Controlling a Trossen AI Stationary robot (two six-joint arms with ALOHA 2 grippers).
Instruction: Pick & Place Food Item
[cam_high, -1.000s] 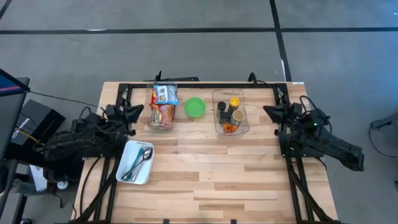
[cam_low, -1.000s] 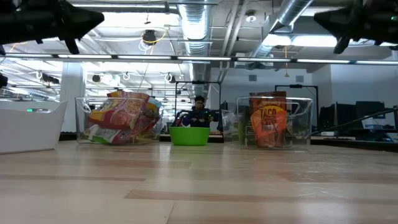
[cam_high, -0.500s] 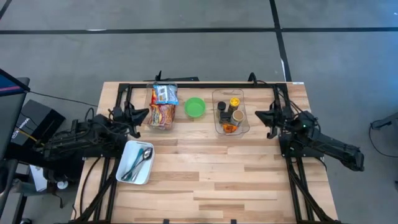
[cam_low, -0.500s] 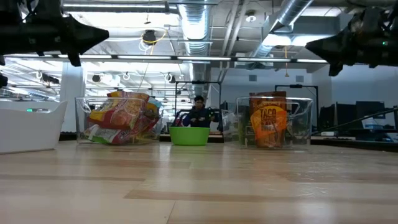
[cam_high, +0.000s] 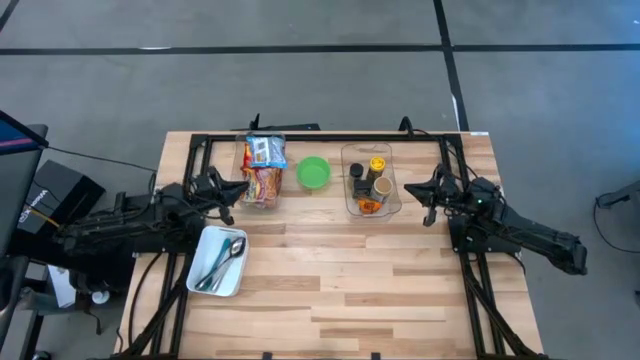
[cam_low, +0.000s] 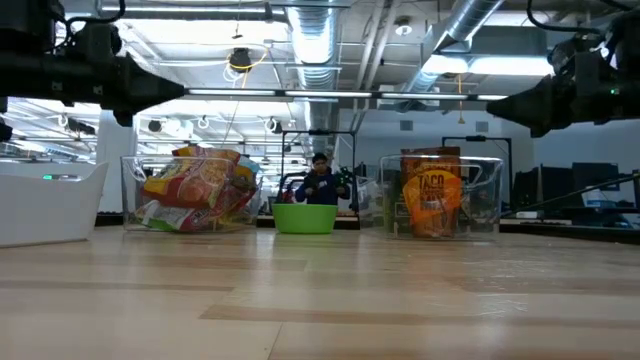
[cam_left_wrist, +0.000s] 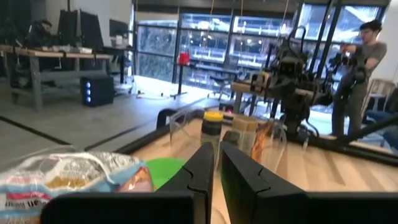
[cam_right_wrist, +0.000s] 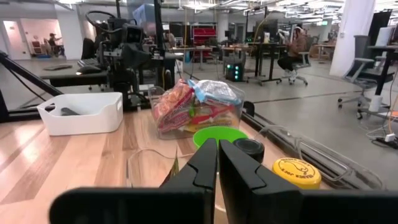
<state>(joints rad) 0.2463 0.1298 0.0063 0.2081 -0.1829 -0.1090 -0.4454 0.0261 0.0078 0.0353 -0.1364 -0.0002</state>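
Your left pincer (cam_high: 238, 188) is pressed together, empty, just left of the snack-packet bin (cam_high: 262, 170). Right pincer (cam_high: 412, 188) is also pressed together, just right of the jar bin (cam_high: 371, 180). Green bowl (cam_high: 314, 172) sits between bins.

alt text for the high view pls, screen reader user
Overhead: a wooden table with a snack bin, a green bowl and a bottle bin in a row. The left claw and right claw, both shut, flank it.
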